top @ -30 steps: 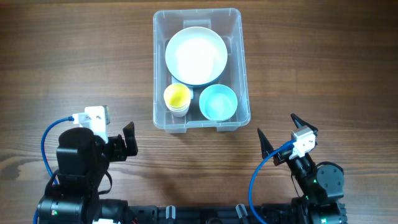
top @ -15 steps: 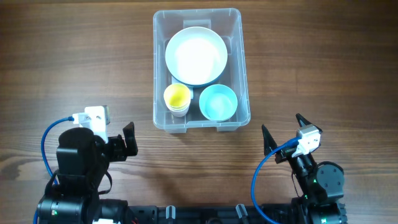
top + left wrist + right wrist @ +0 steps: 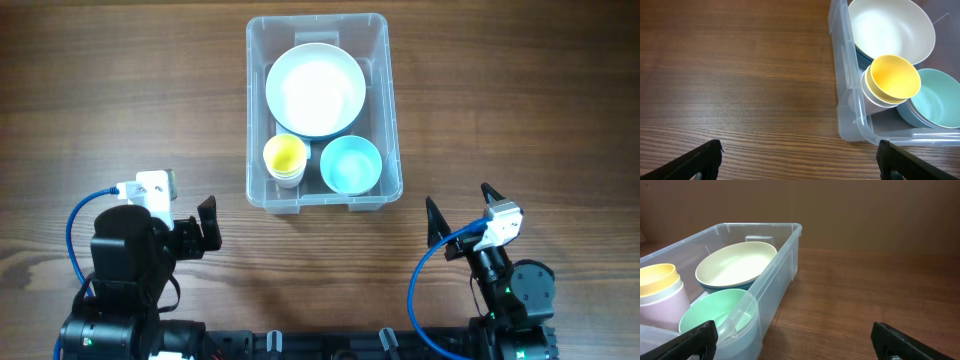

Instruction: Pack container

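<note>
The clear plastic container (image 3: 385, 120) stands at the table's far middle. It holds a large white bowl (image 3: 315, 90), a yellow cup (image 3: 285, 157) nested in white cups, and a light blue bowl (image 3: 351, 164). It also shows in the left wrist view (image 3: 845, 95) and the right wrist view (image 3: 777, 275). My left gripper (image 3: 207, 226) is open and empty near the front left, apart from the container. My right gripper (image 3: 458, 215) is open and empty at the front right, below the container's near right corner.
The wooden table (image 3: 120, 100) surrounds the container. Both arm bases and blue cables (image 3: 75, 225) sit along the front edge.
My right gripper has moved a little to the right, away from the container. The left arm and the container's contents have not moved.
</note>
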You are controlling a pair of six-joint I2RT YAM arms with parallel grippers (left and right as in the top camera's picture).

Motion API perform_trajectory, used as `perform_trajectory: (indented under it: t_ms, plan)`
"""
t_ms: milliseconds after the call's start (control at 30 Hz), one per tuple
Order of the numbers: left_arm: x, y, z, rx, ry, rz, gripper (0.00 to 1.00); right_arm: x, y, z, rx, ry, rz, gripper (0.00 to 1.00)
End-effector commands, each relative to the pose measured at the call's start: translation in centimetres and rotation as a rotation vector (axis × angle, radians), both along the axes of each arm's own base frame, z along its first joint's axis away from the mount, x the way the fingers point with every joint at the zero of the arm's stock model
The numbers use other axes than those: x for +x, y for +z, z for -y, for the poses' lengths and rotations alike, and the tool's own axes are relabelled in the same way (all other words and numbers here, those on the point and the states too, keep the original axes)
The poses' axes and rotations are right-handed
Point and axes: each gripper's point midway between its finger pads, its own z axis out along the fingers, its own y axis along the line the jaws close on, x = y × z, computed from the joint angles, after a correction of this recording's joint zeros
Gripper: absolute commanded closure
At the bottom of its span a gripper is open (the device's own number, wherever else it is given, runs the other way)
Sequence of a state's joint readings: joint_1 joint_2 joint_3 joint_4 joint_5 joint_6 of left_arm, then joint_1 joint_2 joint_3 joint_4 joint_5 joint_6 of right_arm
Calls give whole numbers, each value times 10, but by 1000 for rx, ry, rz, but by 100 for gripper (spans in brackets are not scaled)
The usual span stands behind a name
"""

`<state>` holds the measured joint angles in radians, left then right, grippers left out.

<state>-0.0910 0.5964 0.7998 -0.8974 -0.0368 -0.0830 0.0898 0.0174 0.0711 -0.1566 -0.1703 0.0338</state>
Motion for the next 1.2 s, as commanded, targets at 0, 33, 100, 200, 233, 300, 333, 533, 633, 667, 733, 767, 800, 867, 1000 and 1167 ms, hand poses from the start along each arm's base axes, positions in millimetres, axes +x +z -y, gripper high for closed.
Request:
perform_trajectory:
  t_ms: [0, 33, 100, 200, 233, 300, 333, 533, 633, 667, 733, 767, 800, 867, 1000, 1167]
  plan:
    - [-1, -2, 0, 19, -14, -3, 0, 1, 4, 5, 18, -31, 12, 0]
    - [-1, -2, 0, 19, -14, -2, 0, 1, 4, 5, 18, -31, 12, 0]
    - [-1, -2, 0, 19, -14, -2, 0, 1, 4, 5, 18, -31, 12, 0]
    - [-1, -2, 0, 19, -14, -2, 0, 1, 4, 5, 18, -31, 12, 0]
    - [-1, -2, 0, 19, -14, -2, 0, 1, 4, 5, 18, -31, 12, 0]
    - [-1, -2, 0, 19, -14, -3, 0, 1, 4, 5, 18, -31, 12, 0]
    - [-1, -2, 0, 19, -14, -3, 0, 1, 4, 5, 18, -31, 12, 0]
    - [-1, -2, 0, 19, -14, -2, 0, 1, 4, 5, 18, -31, 12, 0]
    - [-13, -14, -8, 56, 9, -66, 0, 1, 4, 5, 18, -31, 12, 0]
    - [-18, -16, -13, 70, 35, -77, 0, 1, 4, 5, 18, -31, 12, 0]
    - [-26, -10, -12, 13, 51, -37, 0, 1, 4, 5, 18, -32, 12, 0]
    - [-30, -5, -8, -13, 35, 0, 0, 1, 4, 5, 18, -31, 12, 0]
    - [-33, -1, -6, -30, 26, 35, 0, 1, 4, 5, 18, -31, 12, 0]
    - [-41, 3, -4, -50, 17, 122, 0, 1, 4, 5, 18, -31, 12, 0]
    - [-43, -9, -5, -63, 21, 228, 0, 1, 4, 5, 18, -31, 12, 0]
    - [-11, -12, -2, -75, 1, 421, 0, 1, 4, 5, 18, -31, 12, 0]
